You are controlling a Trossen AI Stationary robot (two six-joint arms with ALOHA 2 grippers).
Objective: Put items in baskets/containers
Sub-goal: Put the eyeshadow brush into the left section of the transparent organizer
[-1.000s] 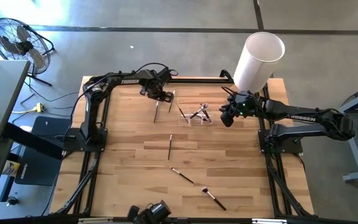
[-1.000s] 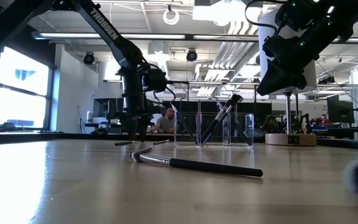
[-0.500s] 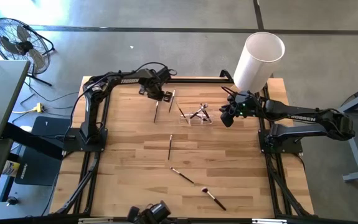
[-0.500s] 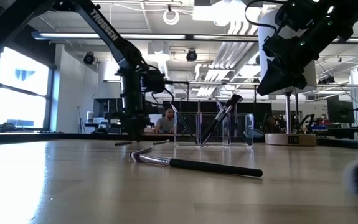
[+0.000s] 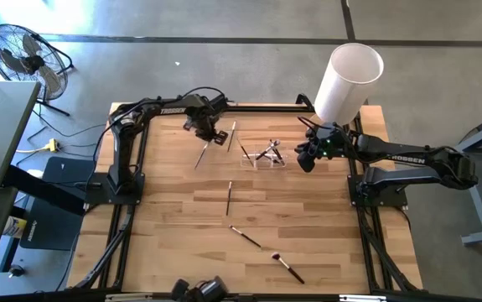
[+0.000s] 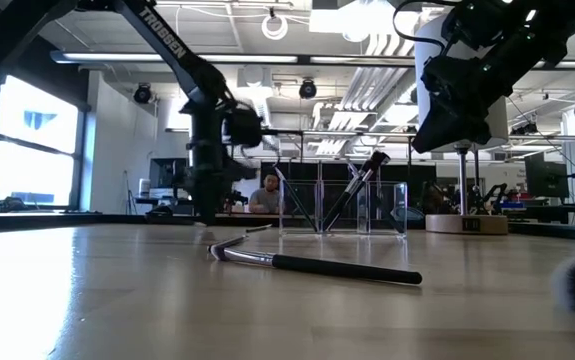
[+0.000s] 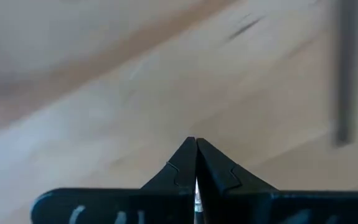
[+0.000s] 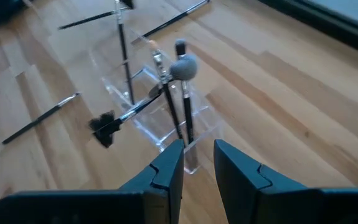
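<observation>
1. Pale wooden planks are forming the bench [image 5: 308, 226], and two dark arms are reaching over its far half from opposite sides.
2. The left gripper [image 5: 209, 132] is hanging near the far left corner with its fingers pressed fully together on the upper end of a thin dark makeup brush [image 5: 200, 156]; the brush is slanting down and outward from the gripper in the high view.
3. The small clear plastic tray [image 5: 263, 157] is sitting at the far middle of the bench, and several thin brushes [image 8: 166, 106] are leaning crossed inside it, one with a round pale bristle head.
4. The right gripper [image 5: 306, 158] is hovering just beside the tray on its right, its fingers partly apart and holding nothing.
5. One thin dark-handled brush [image 5: 232, 134] is lying between the left gripper and the tray.
6. Three more brushes are lying loose: one dark brush [image 5: 229, 198] at mid-bench, a second [image 5: 246, 237] nearer the front, and a third [image 5: 287, 268] with a pale tip near the front edge.
7. A tall white cylinder [image 5: 346, 84] is standing at the far right corner, behind the right arm.
</observation>
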